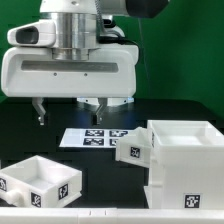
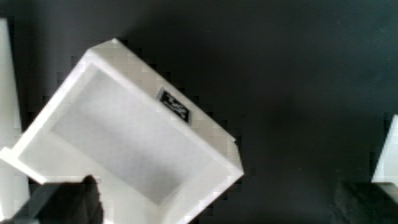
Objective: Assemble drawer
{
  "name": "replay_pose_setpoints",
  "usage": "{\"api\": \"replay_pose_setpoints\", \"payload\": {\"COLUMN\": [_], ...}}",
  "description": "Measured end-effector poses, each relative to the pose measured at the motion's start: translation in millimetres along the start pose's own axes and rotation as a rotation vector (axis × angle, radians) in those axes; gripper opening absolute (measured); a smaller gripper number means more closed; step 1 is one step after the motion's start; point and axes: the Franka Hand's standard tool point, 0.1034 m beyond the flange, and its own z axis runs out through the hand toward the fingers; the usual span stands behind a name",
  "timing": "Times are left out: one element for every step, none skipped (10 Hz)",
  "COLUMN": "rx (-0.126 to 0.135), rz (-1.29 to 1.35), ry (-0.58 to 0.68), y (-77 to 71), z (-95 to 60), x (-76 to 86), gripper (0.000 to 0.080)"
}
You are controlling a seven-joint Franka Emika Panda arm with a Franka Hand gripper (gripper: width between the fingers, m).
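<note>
exterior view: the pincer (image 1: 70, 110) hangs above the black bench (image 1: 105, 192), its two fingers (image 1: 40, 112) spread wide and gripping nothing. the marker board (image 1: 95, 137) lies flat on the bench just below it. at the exterior view's right stands the drawer's casing (image 1: 185, 165), upright, with a tag on the face toward the camera. a tray (image 1: 134, 151) shows at the casing's side toward the exterior view's left, tag outward; whether it sits in the casing at all, and how far, cannot be told. a loose tray (image 1: 40, 182) rests open side up at the exterior view's lower left, with tags on two outer walls, well apart from the casing.

the wrist view looks down on one white tray (image 2: 125, 130), set aslant in the picture with its hollow showing and a tag on one long outer wall. which of the two it is cannot be told. the dark fingertips (image 2: 63, 200) stand far apart, one in front of the tray's corner and the other over bare bench; whether the first touches the tray cannot be told.
</note>
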Motion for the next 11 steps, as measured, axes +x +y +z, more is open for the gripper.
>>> {"api": "replay_pose_setpoints", "payload": {"rx": [-0.004, -0.007, -0.012, -0.004, 0.017, 0.040, 0.050, 0.063, 0.059, 0.053, 0.048], "rz": [-0.057, -0.100, -0.173, -0.282, -0.343, -0.357, -0.447, -0.514, -0.552, -0.632, -0.693], "ry": [-0.003, -0.005, -0.008, -0.027, -0.066, -0.098, -0.107, -0.113, -0.101, -0.108, -0.119], "y": [1.2, 2.3, 3.8, 9.2, 22.0, 29.1, 32.6, 35.6, 38.9, 42.5, 45.3], "z": [0.1, 0.1, 0.1, 3.4, 12.0, 21.8, 30.5, 37.5, 36.3, 35.6, 35.6], "x": [-0.4, -0.8, -1.3, -5.8, -13.0, -12.0, -9.1, -8.9, -7.4, -8.7, -10.2], "gripper": [0.0649, 0.0649, 0.0649, 0.0649, 0.0649, 0.0649, 0.0649, 0.0649, 0.0649, 0.0649, 0.0649]}}
